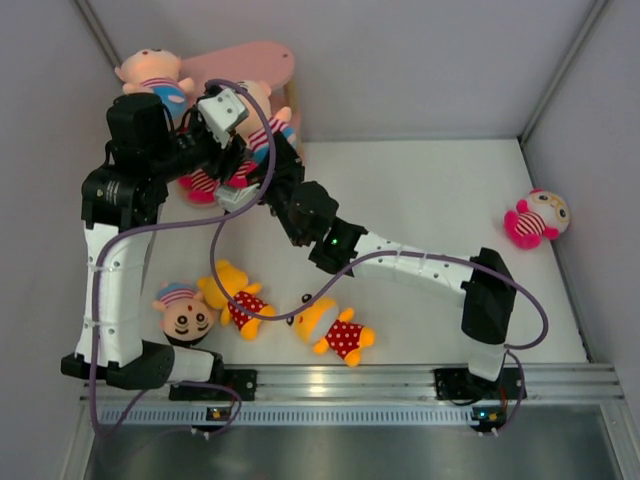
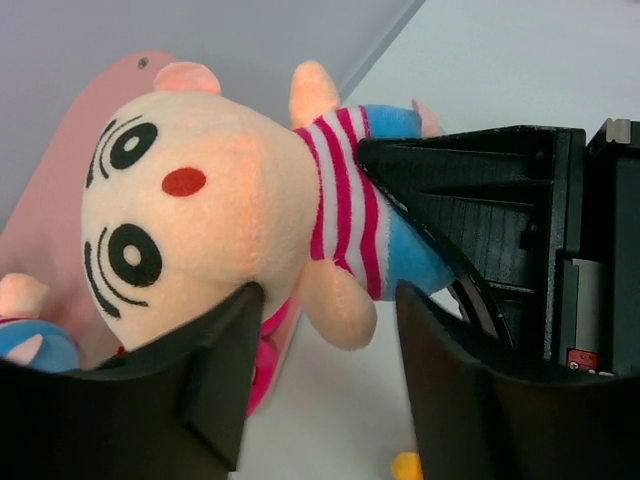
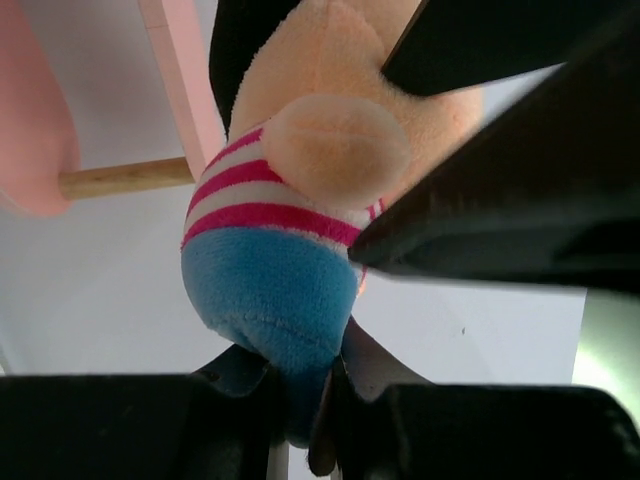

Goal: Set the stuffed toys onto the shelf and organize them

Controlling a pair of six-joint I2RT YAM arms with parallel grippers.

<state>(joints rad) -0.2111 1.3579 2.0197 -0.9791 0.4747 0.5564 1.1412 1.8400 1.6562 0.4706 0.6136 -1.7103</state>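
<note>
Beside the shelf (image 1: 250, 60), right gripper (image 3: 305, 400) grips the boy doll (image 3: 270, 290) by its shorts; left gripper (image 2: 325, 340) gapes.

Boy doll (image 2: 200, 230): peach face, black eyes, red-and-white striped shirt, blue shorts. Shelf (image 1: 255, 60): pink. Bear (image 1: 335, 330): yellow, red white-dotted outfit.

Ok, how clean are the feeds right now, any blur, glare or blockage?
Top external: sharp, evenly lit, soft shadows only. Left wrist: boy doll crisp, left claw dark and slightly soft. Right wrist: very close, right claw and other black parts crowd the frame.
</note>
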